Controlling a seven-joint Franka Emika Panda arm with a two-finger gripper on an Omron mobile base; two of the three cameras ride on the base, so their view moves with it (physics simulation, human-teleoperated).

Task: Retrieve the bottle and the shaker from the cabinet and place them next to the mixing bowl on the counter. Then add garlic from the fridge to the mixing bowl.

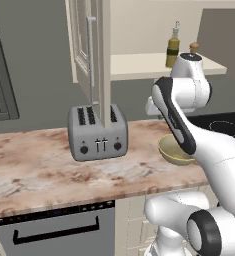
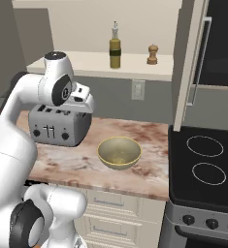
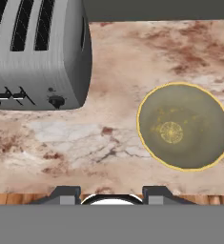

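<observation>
On the left of the counter (image 1: 34,160) the grey toaster (image 1: 97,133) is standing upright, its slots facing up and its knobs and levers facing the robot. Below the counter edge a dark appliance front with a bar handle (image 1: 56,231) is showing in the left base view. Above the toaster the cabinet (image 1: 91,50) door is hanging open, its long metal handle running vertically, and the beige shelf behind it is lying exposed.

Toward the middle, the arm is bending high over the counter with the hand pointing down. In the hand view the gripper (image 3: 112,194) is looking straight at the stone, its two fingertips sitting at the bottom edge with nothing between them; the jaws are open and are holding nothing.

Right of the toaster and well apart from it, the bowl (image 2: 119,152) is resting on the counter, empty, with its rim up. In the hand view it is lying to the right of the toaster with bare marbled stone between them.

On the shelf above, the bottle (image 2: 115,47) is standing upright, and the shaker (image 2: 153,54) is standing to its right, near but not touching. A wall outlet (image 2: 138,89) is sitting below the shelf.

At the far right the black stovetop (image 2: 205,167) is adjoining the counter, with knobs along its front.
</observation>
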